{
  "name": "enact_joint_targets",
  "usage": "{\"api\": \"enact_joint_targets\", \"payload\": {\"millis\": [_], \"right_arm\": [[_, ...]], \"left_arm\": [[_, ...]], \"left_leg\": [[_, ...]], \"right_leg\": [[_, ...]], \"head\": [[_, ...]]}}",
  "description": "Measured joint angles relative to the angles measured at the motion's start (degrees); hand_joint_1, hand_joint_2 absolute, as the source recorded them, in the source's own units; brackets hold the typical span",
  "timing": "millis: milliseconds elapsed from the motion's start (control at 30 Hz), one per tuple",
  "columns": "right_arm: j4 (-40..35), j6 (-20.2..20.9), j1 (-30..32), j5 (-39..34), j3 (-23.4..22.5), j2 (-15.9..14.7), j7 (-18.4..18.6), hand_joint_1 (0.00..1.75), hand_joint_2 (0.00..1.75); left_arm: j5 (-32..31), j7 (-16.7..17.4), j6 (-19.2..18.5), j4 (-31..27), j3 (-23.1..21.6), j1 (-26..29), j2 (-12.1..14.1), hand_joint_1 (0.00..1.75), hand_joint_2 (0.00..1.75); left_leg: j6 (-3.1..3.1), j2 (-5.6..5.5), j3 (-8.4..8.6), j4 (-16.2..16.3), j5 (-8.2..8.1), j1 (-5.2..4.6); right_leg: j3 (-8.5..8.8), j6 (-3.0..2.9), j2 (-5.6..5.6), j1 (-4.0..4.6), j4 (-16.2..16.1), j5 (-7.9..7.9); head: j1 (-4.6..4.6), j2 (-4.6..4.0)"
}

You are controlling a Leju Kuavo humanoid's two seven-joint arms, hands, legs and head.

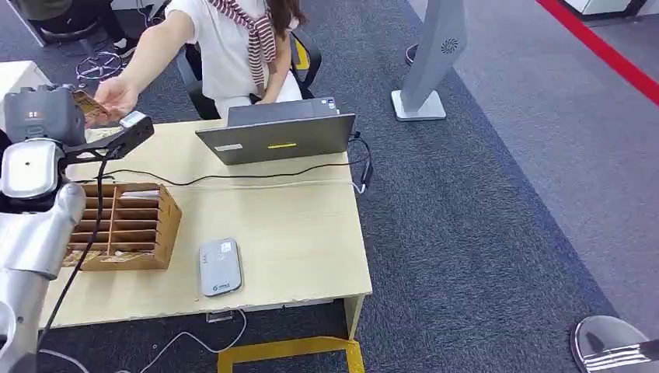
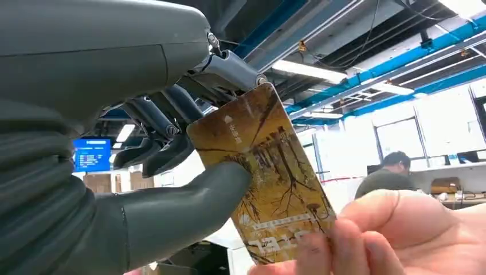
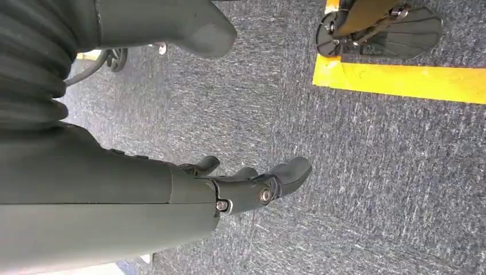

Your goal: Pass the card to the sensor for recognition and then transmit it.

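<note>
The card (image 2: 261,177) — brown, tree-patterned — is pinched between the left hand's (image 2: 172,172) thumb and fingers, while a person's hand (image 2: 395,235) grips its far end, above the wooden desk's (image 1: 295,225) far-left corner. On the desk: laptop (image 1: 280,136), slotted wooden rack (image 1: 128,225), grey sensor (image 1: 219,266). Grey carpet (image 1: 482,233) surrounds it. The right hand (image 3: 252,186) hangs empty over the carpet, fingers loosely apart.

We see the left hand (image 2: 172,172) raised, thumb and dark fingers pinching the card (image 2: 263,177), while the right hand (image 3: 252,183) hangs low, fingers apart, holding nothing.
</note>
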Motion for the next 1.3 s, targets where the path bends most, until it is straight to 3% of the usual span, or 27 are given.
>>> {"api": "enact_joint_targets", "payload": {"millis": [300,333,600,833,933,1100,1300], "right_arm": [[0.0,0.0,-0.1,0.4,0.0,0.0,-0.1,0.00,1.75],[0.0,0.0,-0.1,0.4,0.0,0.0,-0.1,0.00,1.75],[0.0,-0.1,-0.2,1.0,0.0,0.2,-0.2,0.00,1.75],[0.0,-0.7,0.0,0.9,-0.1,0.2,-0.4,0.00,1.75],[0.0,-0.9,0.2,0.5,-0.5,0.2,-0.9,0.00,1.75],[0.0,-1.3,1.2,-2.0,-2.5,0.2,-1.9,0.00,1.75],[0.0,-1.6,1.7,-3.3,-4.9,0.2,-2.1,0.00,1.75]], "left_arm": [[-1.7,0.0,0.0,0.9,0.0,0.0,-0.7,1.73,1.75],[-1.7,0.1,0.0,1.0,0.0,0.0,-1.0,0.00,1.75],[-1.2,0.5,2.8,1.1,0.0,1.4,-4.2,0.00,1.75],[2.5,-3.3,5.4,-4.2,0.0,6.1,-5.6,0.00,1.75],[4.5,-5.3,5.2,-9.0,0.0,9.5,-5.9,0.00,1.75],[10.7,-8.7,-2.4,-24.6,-0.6,20.3,-5.5,0.00,1.75],[14.2,-10.4,-5.1,-38.0,-2.0,31.3,-1.7,0.00,1.75]], "left_leg": [[0.00,0.00,-0.01,0.0,0.00,-0.01],[0.00,0.00,-0.01,0.0,0.00,-0.01],[0.00,-0.05,-0.03,0.0,0.00,-0.02],[0.00,-0.03,-0.02,0.0,-0.01,-0.01],[0.01,-0.03,-0.02,0.0,-0.02,-0.01],[0.01,0.01,-0.04,0.0,-0.10,-0.02],[0.02,0.05,-0.07,0.0,-0.11,-0.02]], "right_leg": [[0.00,0.00,0.00,-0.01,0.0,0.00],[0.00,0.00,0.00,-0.01,0.0,0.00],[0.00,0.00,-0.06,-0.01,0.0,0.00],[-0.01,0.00,-0.05,-0.01,0.0,0.00],[-0.01,0.00,-0.04,-0.01,0.0,0.00],[-0.02,0.03,-0.01,-0.02,0.0,-0.05],[-0.07,0.03,0.03,-0.01,0.0,-0.07]], "head": [[0.00,0.00],[0.00,0.00],[0.02,0.00],[0.00,0.00],[-0.04,0.00],[-0.02,0.00],[-0.02,0.00]]}}
